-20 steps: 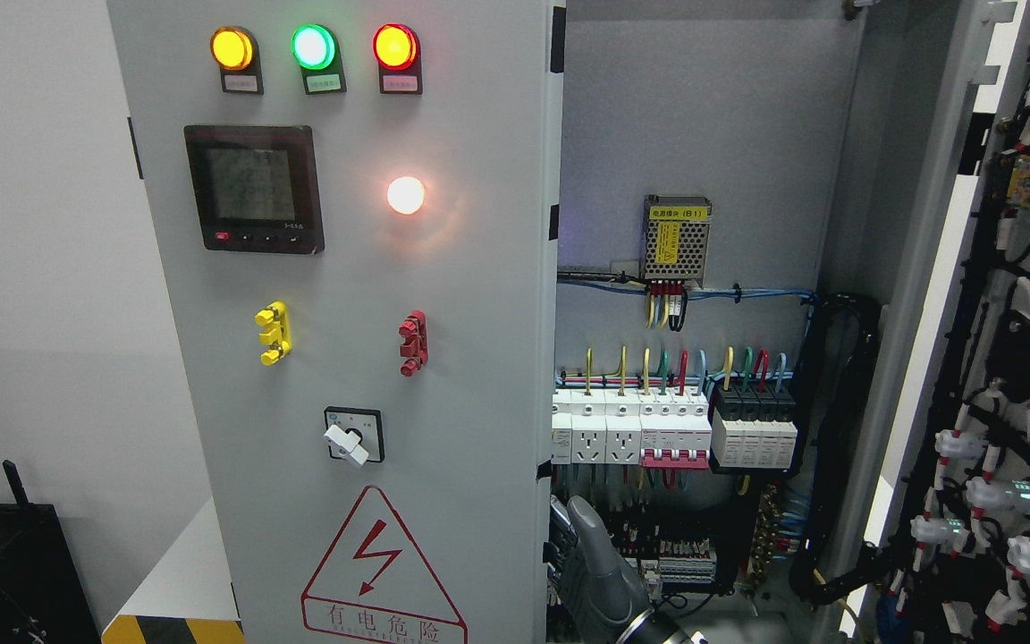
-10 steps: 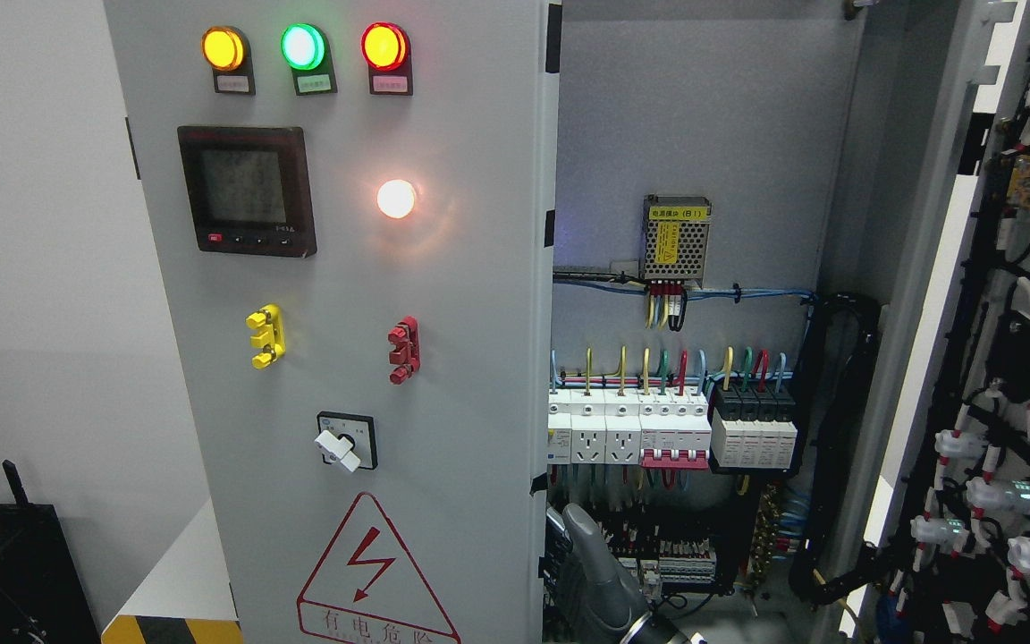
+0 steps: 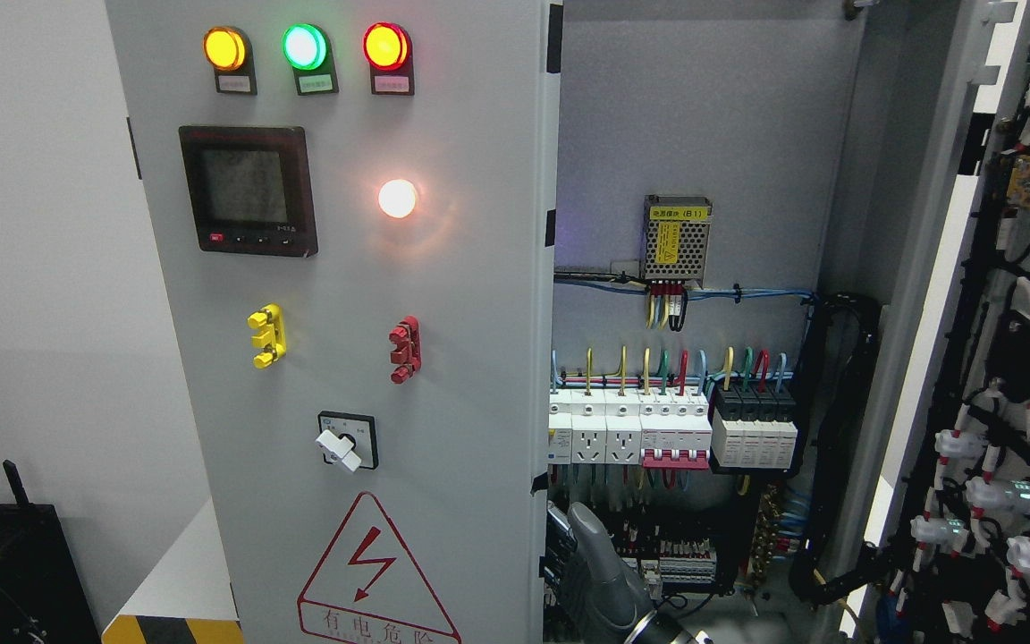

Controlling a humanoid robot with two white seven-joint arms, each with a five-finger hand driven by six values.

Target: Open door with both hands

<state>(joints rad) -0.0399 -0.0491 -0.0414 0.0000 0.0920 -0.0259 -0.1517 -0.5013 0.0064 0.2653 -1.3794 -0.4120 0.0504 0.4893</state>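
The grey left door (image 3: 470, 295) of the electrical cabinet carries lit lamps, a meter, a rotary switch and a warning triangle. It stands ajar, with its free edge near the picture's middle. The right door (image 3: 944, 268) is swung wide open at the far right, its wired inner face showing. My right hand (image 3: 588, 559), grey, rises from the bottom edge just right of the left door's free edge, low down and close against it. How it holds the edge is hidden. The left arm is out of view.
Inside the cabinet (image 3: 703, 116) sit a power supply (image 3: 677, 237), a row of breakers (image 3: 649, 434) and terminal blocks below. Thick black cable bundles (image 3: 837, 429) hang along the right side. A black case (image 3: 14, 563) and a white wall lie to the left.
Over the last second the left door's face has shifted slightly to the left, then held almost still. My right hand stays at the door's lower edge, moving only a little.
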